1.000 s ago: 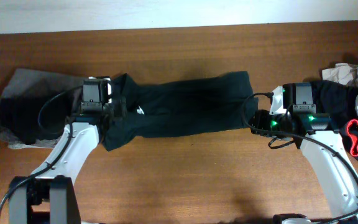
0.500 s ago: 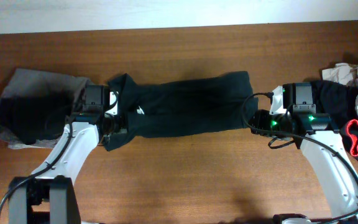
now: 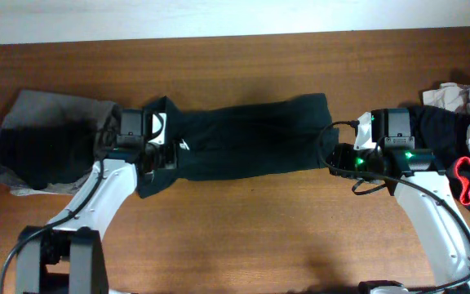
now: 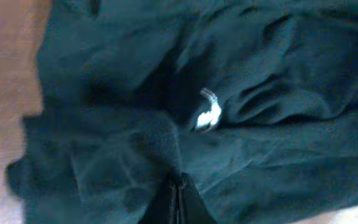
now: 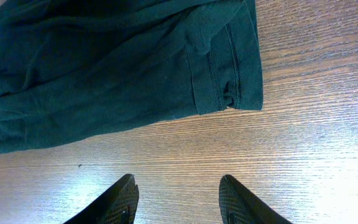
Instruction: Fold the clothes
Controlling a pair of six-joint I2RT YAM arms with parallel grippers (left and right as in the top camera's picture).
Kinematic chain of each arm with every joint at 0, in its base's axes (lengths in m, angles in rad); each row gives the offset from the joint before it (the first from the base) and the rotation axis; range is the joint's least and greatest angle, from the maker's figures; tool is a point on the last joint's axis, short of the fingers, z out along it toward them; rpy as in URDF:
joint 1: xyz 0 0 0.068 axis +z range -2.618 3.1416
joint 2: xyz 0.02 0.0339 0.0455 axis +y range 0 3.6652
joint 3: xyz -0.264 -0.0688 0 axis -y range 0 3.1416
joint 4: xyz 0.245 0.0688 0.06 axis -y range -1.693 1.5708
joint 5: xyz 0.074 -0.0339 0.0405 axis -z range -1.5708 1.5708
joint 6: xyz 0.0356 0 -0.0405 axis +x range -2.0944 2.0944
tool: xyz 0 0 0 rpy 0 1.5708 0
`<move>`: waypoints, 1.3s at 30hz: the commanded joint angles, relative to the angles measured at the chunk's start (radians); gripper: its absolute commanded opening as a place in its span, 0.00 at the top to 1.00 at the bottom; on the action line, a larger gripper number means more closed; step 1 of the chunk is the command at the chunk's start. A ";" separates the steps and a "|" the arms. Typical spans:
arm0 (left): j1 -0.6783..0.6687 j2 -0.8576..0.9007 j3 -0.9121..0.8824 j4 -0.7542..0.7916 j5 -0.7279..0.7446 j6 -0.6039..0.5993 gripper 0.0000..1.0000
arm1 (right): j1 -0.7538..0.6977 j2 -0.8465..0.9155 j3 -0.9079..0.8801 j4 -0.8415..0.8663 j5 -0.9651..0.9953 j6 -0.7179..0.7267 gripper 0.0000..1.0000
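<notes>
Fabric puckers around the left gripper (image 4: 178, 200), whose jaws are pressed fully together on what looks like a fold of the black T-shirt (image 3: 243, 139). The small white logo (image 4: 207, 115) sits just ahead of its tips and slightly to their right. The shirt lies as a long band across the table (image 3: 243, 237), running from this claw toward the right gripper (image 5: 178, 182). That one hangs about half open over bare wood and grips nothing, with the shirt's stitched hem end just ahead of its fingertips and not touching them.

The main risk is a shallow or uneven bite. If the left claw has caught only the top layer, lifting would probably peel that layer away and undo the band instead of carrying the whole end over. A pinch this close to the bunched edge could also slip out under tension. With the far end unheld, any drag toward the left claw would likely slide the whole garment along the wood. It could then run into the grey and black pile (image 3: 43, 143) just behind that claw.
</notes>
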 commanded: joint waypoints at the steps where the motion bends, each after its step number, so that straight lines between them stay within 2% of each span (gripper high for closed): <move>1: -0.008 0.010 0.012 0.022 0.037 -0.040 0.99 | -0.001 0.002 0.006 0.003 0.012 -0.011 0.53; 7: -0.007 0.010 0.068 0.050 0.007 -0.054 0.99 | -0.001 0.002 0.006 0.003 0.012 -0.011 0.53; 15: -0.007 0.047 0.068 0.125 -0.177 -0.054 0.99 | -0.001 0.002 0.006 0.002 0.012 -0.011 0.53; 16: -0.007 0.052 0.068 0.126 -0.183 -0.054 0.97 | -0.001 0.002 0.006 0.002 0.012 -0.011 0.53; 18: -0.007 0.061 0.068 0.122 -0.183 -0.053 0.78 | -0.001 0.002 0.006 0.002 0.012 -0.011 0.53; 21: -0.007 0.061 0.068 0.097 -0.230 -0.053 0.61 | -0.001 0.002 0.006 0.002 0.012 -0.011 0.53; 24: -0.006 0.061 0.068 0.067 -0.318 -0.053 0.59 | -0.001 0.002 0.006 0.002 0.012 -0.011 0.53; 26: -0.002 0.061 0.068 0.049 -0.310 -0.053 0.60 | -0.001 0.002 0.006 0.002 0.012 -0.011 0.53; 29: -0.003 0.060 0.069 0.014 -0.182 -0.018 0.76 | -0.001 0.002 0.006 0.002 0.012 -0.011 0.53; 31: -0.008 0.060 0.069 -0.008 -0.113 0.026 0.83 | -0.001 0.002 0.006 0.002 0.012 -0.011 0.53; 34: -0.028 0.060 0.068 -0.041 -0.034 0.103 0.89 | -0.001 0.002 0.003 0.003 0.012 -0.011 0.52; 39: -0.079 0.074 0.061 -0.053 -0.048 0.206 0.97 | -0.001 0.004 0.002 0.003 0.012 -0.011 0.52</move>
